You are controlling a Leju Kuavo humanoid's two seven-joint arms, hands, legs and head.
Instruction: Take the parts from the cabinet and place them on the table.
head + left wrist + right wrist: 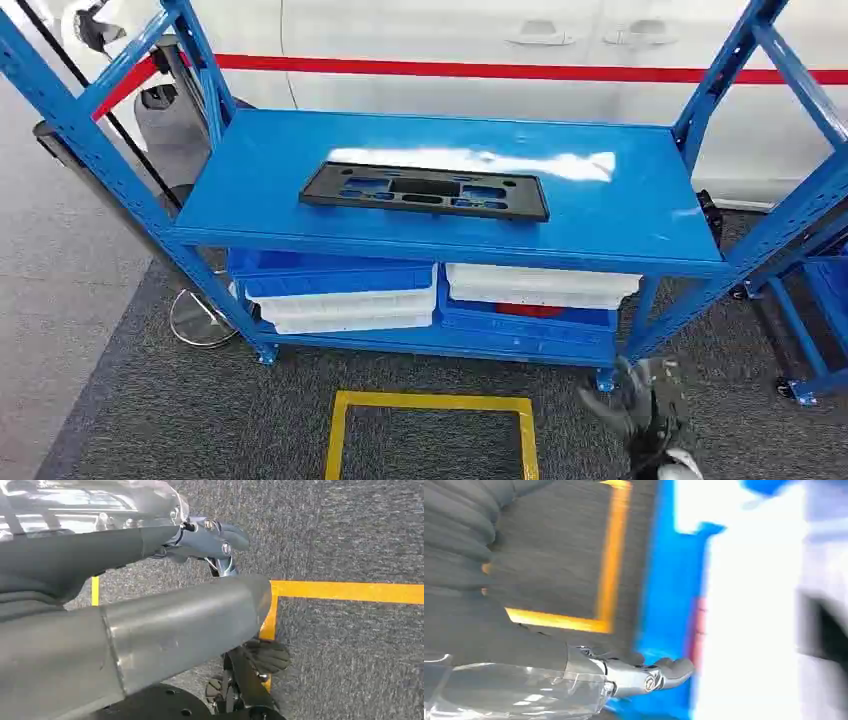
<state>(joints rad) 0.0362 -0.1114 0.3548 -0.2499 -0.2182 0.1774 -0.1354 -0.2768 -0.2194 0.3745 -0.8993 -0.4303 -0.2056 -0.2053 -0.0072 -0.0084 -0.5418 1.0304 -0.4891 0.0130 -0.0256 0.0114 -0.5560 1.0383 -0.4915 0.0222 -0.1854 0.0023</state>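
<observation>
A flat black plastic part [425, 190] with several cut-outs lies across the middle of the blue cabinet's top shelf [620, 215]. My right hand [640, 405] is blurred, low at the front right beside the cabinet's leg. In the right wrist view this hand [649, 677] has its fingers stretched out with nothing in them, near the blue frame [669, 580]. My left hand [210, 537] hangs over the grey carpet with fingers extended and holds nothing.
Blue bins [330, 272] and white bins [540, 285] fill the lower shelf. A yellow square [432, 402] is taped on the carpet in front. A round-based stand [200, 318] is at the left, another blue rack [815, 330] at the right, and a white car [450, 40] behind.
</observation>
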